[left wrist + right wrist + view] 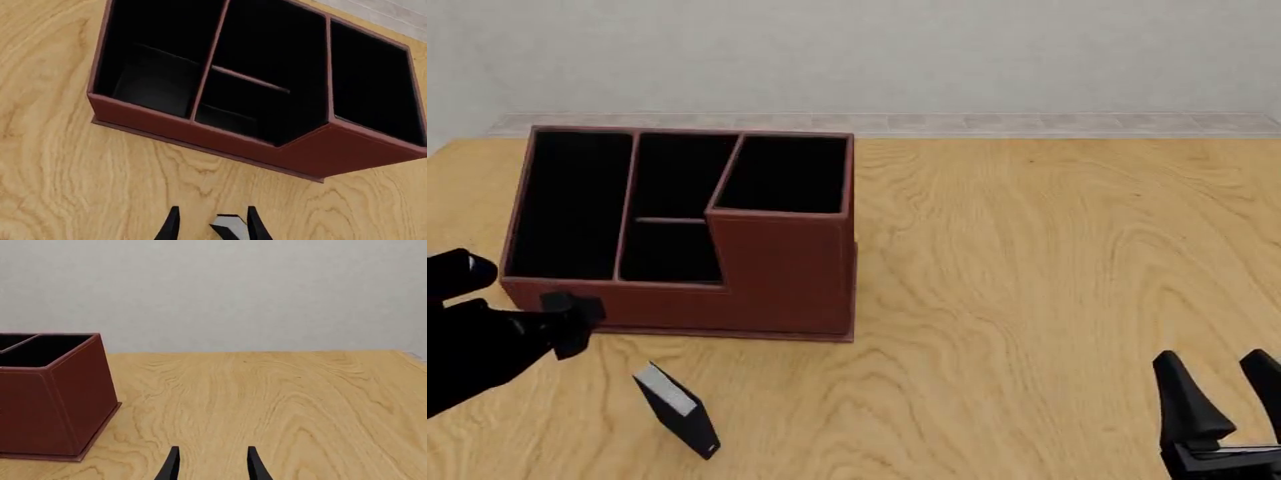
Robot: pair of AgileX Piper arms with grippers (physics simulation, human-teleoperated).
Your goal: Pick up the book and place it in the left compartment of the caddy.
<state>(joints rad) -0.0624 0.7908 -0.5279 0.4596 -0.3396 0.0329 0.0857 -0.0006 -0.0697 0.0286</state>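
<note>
The reddish-brown caddy [781, 285] stands on the table's left half, its taller square section on the right. Its left compartment [567, 205] is the long black-lined slot at the low end, also seen in the left wrist view [157, 55]. The small black book [678, 410] with a white page edge sits tilted on the table just in front of the caddy. In the left wrist view the book [230, 227] shows between the spread fingers of my left gripper [212, 227], close to one finger, and the gripper is open. My right gripper [1224, 390] is open and holds nothing, far to the right.
My left arm [481, 340] comes in low at the left, in front of the caddy's left corner. The caddy's two small middle cells [674, 210] and taller section [781, 175] lie right of the slot. A wall runs behind the wooden table [1041, 260].
</note>
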